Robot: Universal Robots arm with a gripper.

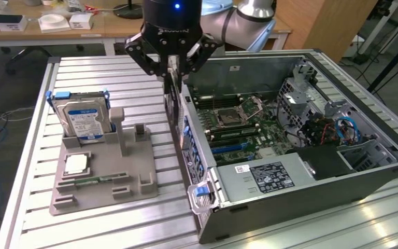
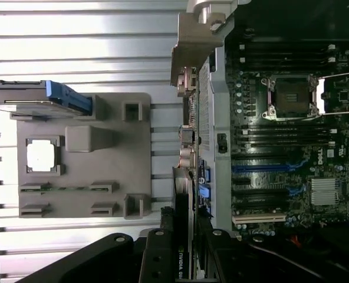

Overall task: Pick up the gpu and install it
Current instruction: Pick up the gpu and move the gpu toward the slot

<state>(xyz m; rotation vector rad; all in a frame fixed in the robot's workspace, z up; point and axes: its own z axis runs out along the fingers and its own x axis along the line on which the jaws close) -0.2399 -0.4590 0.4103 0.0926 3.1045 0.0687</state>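
Where the fingers (image 1: 159, 66) clamp its upper edge, the gpu (image 1: 176, 96) hangs upright and edge-on over the desk's (image 1: 81, 72) middle, just beside the open computer case's (image 1: 310, 197) rear wall, between that wall and the grey holder (image 1: 102, 194) carrying the hard drive (image 1: 81, 116).

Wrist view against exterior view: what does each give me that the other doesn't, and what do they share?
Wrist view: white lettering on the edge of the thin dark gpu card, clamped in the black gripper, and its silvery end bracket. Exterior view: the grey power supply, blue cables and the silver hard drive's blue-white label. Both: the grey holder tray, small green memory stick and dark motherboard.
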